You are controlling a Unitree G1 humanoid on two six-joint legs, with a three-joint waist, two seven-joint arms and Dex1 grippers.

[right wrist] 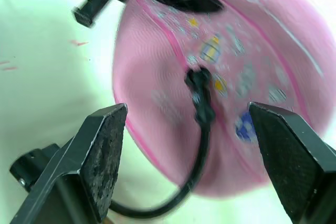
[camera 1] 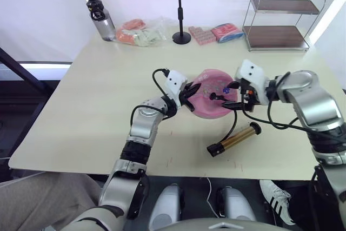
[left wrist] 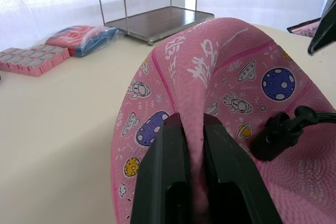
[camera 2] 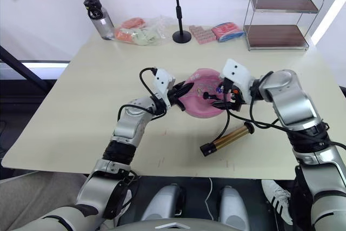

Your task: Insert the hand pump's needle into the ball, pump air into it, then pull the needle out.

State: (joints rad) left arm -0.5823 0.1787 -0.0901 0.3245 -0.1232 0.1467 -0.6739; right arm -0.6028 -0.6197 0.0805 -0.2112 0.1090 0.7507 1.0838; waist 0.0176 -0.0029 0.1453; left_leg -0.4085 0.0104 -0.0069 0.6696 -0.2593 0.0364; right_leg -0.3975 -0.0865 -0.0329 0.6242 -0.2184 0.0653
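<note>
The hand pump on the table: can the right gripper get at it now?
Probably yes. The right gripper is open over the ball, and the hand pump lies uncovered just below it; only its hose runs between.

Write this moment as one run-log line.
left claw: shut on soft pink rubber ball | right claw: open beside ball | black hose end at ball | gold-bronze hand pump lying on table

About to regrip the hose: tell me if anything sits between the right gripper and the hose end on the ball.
Nothing visible does. The right gripper is open, with the hose end on the ball in line between its fingers.
</note>
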